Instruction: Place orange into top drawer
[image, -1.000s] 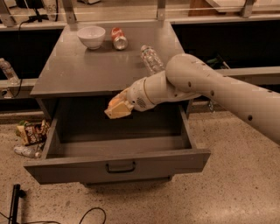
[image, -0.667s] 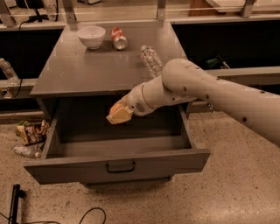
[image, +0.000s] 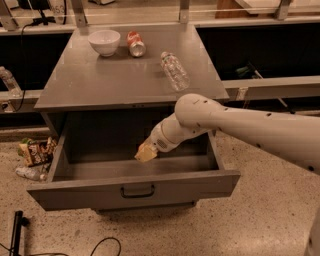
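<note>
Holds gripper (image: 146, 153) low inside open drawer (image: 190, 186), long axis left-right, front facing camera; can't tell grip state.

The place looks like a robotics lab or test workshop. A plain grey metal table (image: 100, 85) with its top drawer (image: 135, 187) pulled open stands on a speckled hard floor (image: 250, 225), and black cables (image: 100, 245) trail across the near left of it. Low metal shelving (image: 270, 85) runs behind on both sides. A white robot arm (image: 240, 125) reaches in from the right, its end effector (image: 146, 152) inside the open drawer.
</note>
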